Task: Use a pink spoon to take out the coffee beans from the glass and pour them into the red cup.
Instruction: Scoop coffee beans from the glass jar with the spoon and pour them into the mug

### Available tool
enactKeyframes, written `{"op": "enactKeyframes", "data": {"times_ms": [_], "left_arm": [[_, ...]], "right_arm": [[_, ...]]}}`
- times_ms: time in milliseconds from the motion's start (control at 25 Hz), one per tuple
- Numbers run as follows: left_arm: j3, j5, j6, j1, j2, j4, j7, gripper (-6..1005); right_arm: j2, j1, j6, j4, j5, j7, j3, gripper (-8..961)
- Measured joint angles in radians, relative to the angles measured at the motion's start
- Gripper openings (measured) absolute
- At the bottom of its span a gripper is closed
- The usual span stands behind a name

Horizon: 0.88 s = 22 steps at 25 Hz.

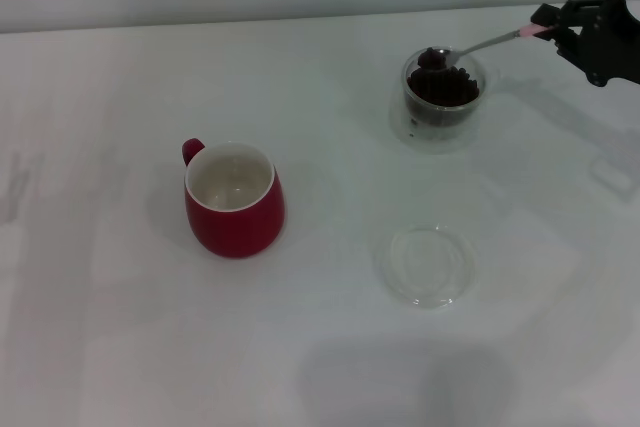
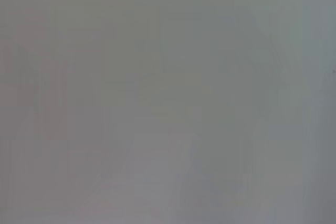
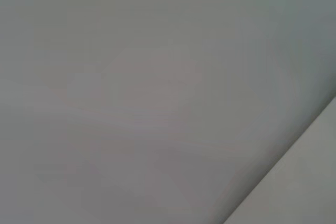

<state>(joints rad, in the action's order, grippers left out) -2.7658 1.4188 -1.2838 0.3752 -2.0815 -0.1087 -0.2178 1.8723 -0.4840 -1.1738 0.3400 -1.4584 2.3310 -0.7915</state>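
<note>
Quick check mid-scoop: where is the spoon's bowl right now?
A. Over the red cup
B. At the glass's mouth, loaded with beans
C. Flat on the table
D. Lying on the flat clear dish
B: in the head view the pink spoon, held by the right claw, has its bowl at the rim of the glass, carrying coffee beans.

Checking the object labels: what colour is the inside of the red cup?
White inside the red cup, seen best in the head view.
</note>
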Motion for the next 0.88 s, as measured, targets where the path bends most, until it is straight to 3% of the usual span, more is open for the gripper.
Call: {"op": "enactKeyframes", "data": {"times_ms": [240,880], "left_arm": [[0.0,0.0,0.003,-0.002,0.0,0.0,0.0,890],[0.0,0.0,0.003,-0.004,-0.003,-0.002,0.0,890]], "right_arm": [[0.015,-0.025,-0.059,-0.002,-0.004,0.005,-0.009,145],[0.11,-0.153,-0.056,-0.004,-0.013,0.015,-0.176,145]]}}
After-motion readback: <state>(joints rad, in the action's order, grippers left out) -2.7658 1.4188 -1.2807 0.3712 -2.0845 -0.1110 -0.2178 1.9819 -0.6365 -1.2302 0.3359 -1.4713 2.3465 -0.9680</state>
